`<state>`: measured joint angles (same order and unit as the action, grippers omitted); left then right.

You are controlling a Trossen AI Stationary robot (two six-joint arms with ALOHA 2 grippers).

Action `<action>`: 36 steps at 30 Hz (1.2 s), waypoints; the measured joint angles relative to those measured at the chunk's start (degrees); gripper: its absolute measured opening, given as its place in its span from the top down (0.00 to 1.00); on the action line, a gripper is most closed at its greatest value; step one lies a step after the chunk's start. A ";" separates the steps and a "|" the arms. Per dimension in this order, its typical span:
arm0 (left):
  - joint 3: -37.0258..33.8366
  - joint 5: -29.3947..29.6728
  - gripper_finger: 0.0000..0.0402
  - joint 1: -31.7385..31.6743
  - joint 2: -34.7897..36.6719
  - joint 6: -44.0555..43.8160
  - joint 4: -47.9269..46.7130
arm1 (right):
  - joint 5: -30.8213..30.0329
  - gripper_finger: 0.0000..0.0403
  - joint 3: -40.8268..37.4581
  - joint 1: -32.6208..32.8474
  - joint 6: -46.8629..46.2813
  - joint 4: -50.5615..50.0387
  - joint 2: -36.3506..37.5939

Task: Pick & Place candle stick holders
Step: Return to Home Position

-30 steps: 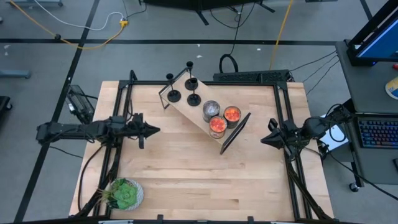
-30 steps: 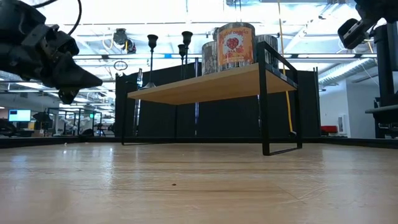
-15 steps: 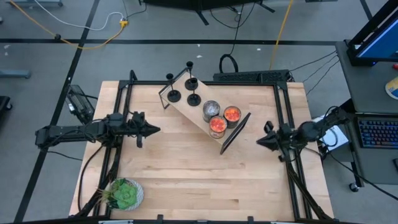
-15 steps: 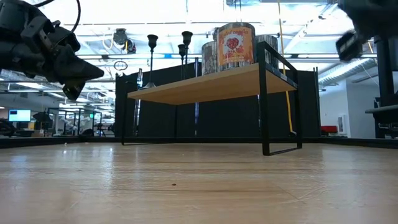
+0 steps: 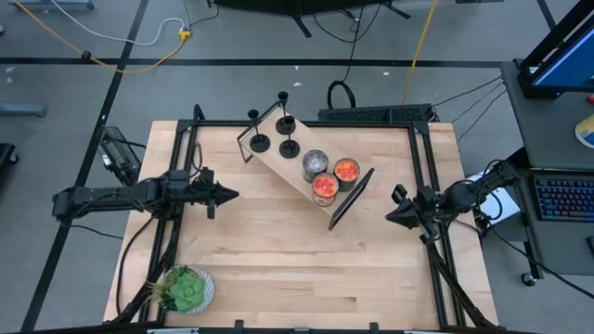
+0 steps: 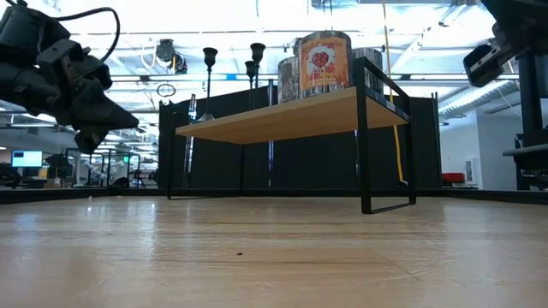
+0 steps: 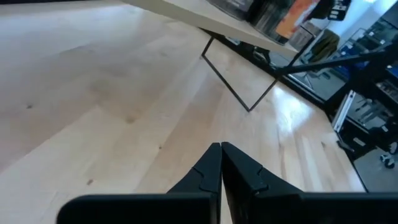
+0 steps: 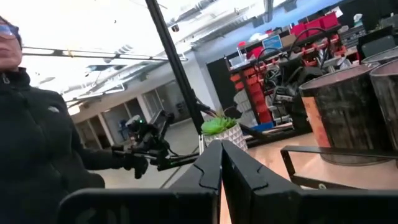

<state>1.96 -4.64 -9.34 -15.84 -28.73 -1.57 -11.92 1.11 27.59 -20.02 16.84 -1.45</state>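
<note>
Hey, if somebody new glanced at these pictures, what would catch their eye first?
Most likely the wooden shelf set at an angle near the table's far edge, black candle stick holders at its left end, two orange-red jars and a silver jar at its right. Next, the left gripper and right gripper, both shut and empty, hang over the table's sides, and a green potted plant sits at its near left corner.

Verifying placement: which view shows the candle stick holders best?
High view: candle stick holders seen whole, bases on the shelf. Low view shows mostly their stems and cups; the wrist views show none.
</note>
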 joint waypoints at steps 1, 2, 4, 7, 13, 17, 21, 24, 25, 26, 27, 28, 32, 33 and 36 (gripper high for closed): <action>0.00 0.16 0.96 0.00 -0.23 -0.28 0.03 | -0.05 1.00 0.00 0.00 -0.18 -0.11 -0.04; 0.00 0.17 0.95 0.00 -0.40 -0.31 0.01 | -0.07 1.00 -0.02 -0.02 -0.28 0.05 -0.05; 0.00 0.15 0.94 0.00 -0.41 -0.36 -0.01 | -0.08 1.00 -0.05 0.00 -0.25 0.74 -0.05; 0.00 0.16 0.94 0.00 -0.36 -0.25 0.12 | -0.11 1.00 -0.09 0.00 0.52 0.94 -0.07; 0.00 3.93 0.94 0.02 -0.39 7.88 0.01 | -2.35 1.00 -0.13 -0.02 12.88 -0.05 -0.05; 0.00 4.05 0.94 0.00 -0.39 10.02 0.03 | -10.52 1.00 -0.15 -0.42 6.80 -7.97 -0.09; 0.00 0.46 0.94 0.00 -0.39 11.94 0.01 | -13.31 1.00 -0.15 -1.93 2.04 -11.04 -0.07; 0.00 -2.45 0.94 0.04 -0.37 12.67 0.33 | -13.10 1.00 -0.22 -2.93 1.01 -10.84 -0.05; 0.00 -3.35 0.94 0.04 -0.39 12.70 0.44 | -12.43 1.00 -0.20 -3.33 -0.06 -10.87 -0.05; 0.00 -4.24 0.94 0.03 -0.39 12.71 0.55 | -11.10 1.00 -0.21 -3.80 -1.37 -11.05 -0.05; 0.02 -5.24 0.94 0.02 -0.39 12.85 0.75 | -9.31 1.00 -0.22 -4.33 -2.88 -11.28 -0.07; 0.01 -6.51 0.94 0.02 -0.39 13.30 0.89 | -7.48 1.00 -0.20 -4.82 -4.29 -11.66 -0.07; 0.02 -9.99 0.94 0.02 -0.39 15.91 1.32 | -2.83 1.00 -0.22 -7.22 -6.71 -13.20 -0.10; 0.02 -10.18 0.94 0.02 -0.39 16.31 1.32 | -2.94 1.00 -0.22 -8.08 -6.34 -13.20 -0.20; 0.02 -10.32 0.94 0.00 -0.39 17.01 1.49 | -3.03 1.00 -0.21 -11.57 -3.98 -13.28 -0.66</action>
<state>1.98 -14.96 -9.34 -16.23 -11.72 -0.08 -14.95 0.90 16.03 -24.00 3.56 -2.11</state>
